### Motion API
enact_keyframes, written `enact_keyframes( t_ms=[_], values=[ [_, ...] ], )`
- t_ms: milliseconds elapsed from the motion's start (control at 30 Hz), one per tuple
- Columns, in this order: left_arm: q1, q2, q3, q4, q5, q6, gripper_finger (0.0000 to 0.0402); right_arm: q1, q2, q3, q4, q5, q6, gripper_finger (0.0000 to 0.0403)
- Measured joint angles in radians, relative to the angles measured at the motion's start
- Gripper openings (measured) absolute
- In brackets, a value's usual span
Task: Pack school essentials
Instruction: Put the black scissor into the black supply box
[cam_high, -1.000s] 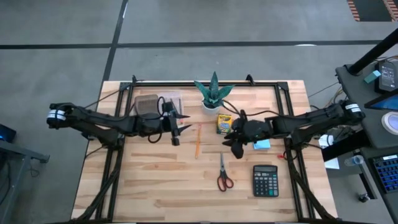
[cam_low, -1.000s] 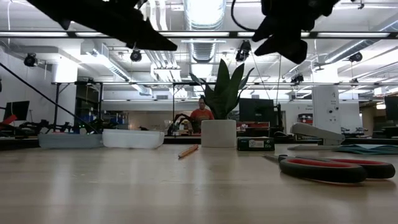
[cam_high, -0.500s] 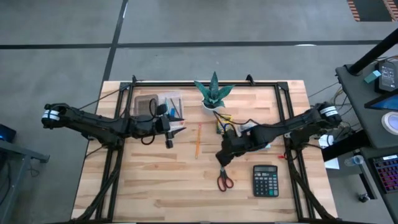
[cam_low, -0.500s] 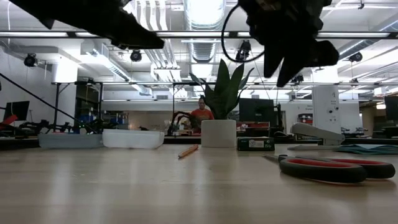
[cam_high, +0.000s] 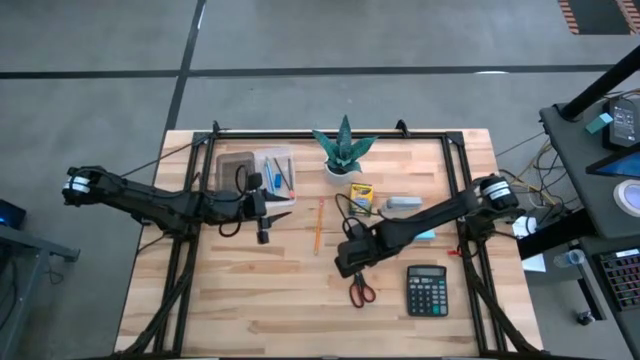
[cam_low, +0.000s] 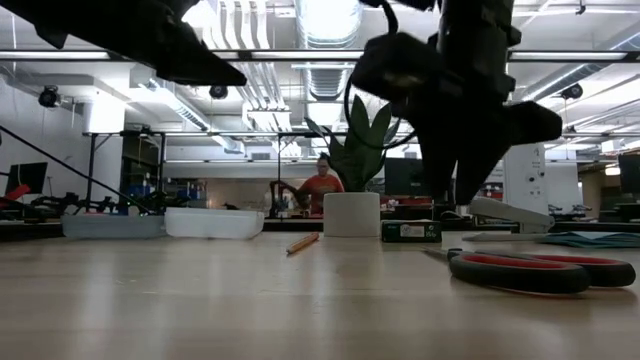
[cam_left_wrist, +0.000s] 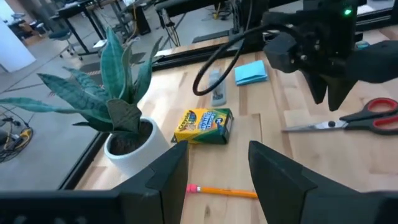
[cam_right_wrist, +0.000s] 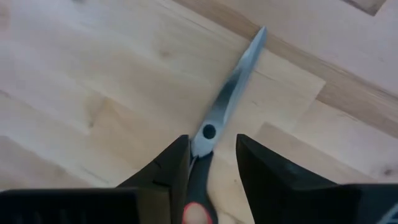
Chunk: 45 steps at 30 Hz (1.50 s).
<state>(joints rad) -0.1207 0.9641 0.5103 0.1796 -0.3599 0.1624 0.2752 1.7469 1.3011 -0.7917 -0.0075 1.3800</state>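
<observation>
Right pincer (cam_right_wrist: 208, 165) spread narrowly over red-handled scissors (cam_right_wrist: 229, 102), blades shut, flat on table (cam_right_wrist: 74, 74).

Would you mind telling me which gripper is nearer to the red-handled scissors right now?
The right gripper: it is open directly above the scissors, fingers either side of the pivot. The left gripper hangs open well off to their far left, beyond the pencil.

The pale butcher-block wooden counter (cam_high: 250, 290) looks smooth and matt. The red-handled scissors (cam_right_wrist: 229, 99) have dull grey metal blades and glossy plastic handles. The yellow-green crayon box (cam_left_wrist: 204, 125) is printed cardboard.
</observation>
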Motion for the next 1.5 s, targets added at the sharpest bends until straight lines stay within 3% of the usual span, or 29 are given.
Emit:
enact_keyframes(
  t_ms=[400,1133,1267,1500],
  values=[
    [0.001,-0.004,-0.002,0.005,-0.01,0.001,0.0151,0.0,0.071,0.001,-0.019,-0.001,0.01,0.018],
    [0.001,-0.004,-0.005,0.022,-0.015,0.007,0.0151,0.006,0.15,0.005,0.051,0.002,0.023,0.0182],
    [0.001,-0.004,-0.005,0.022,-0.015,0.008,0.0151,0.006,0.17,0.003,0.054,0.007,-0.001,0.0162],
    [0.001,-0.004,-0.005,0.026,-0.015,0.008,0.0151,0.006,0.212,0.001,0.046,0.017,-0.049,0.0092]
  ],
)
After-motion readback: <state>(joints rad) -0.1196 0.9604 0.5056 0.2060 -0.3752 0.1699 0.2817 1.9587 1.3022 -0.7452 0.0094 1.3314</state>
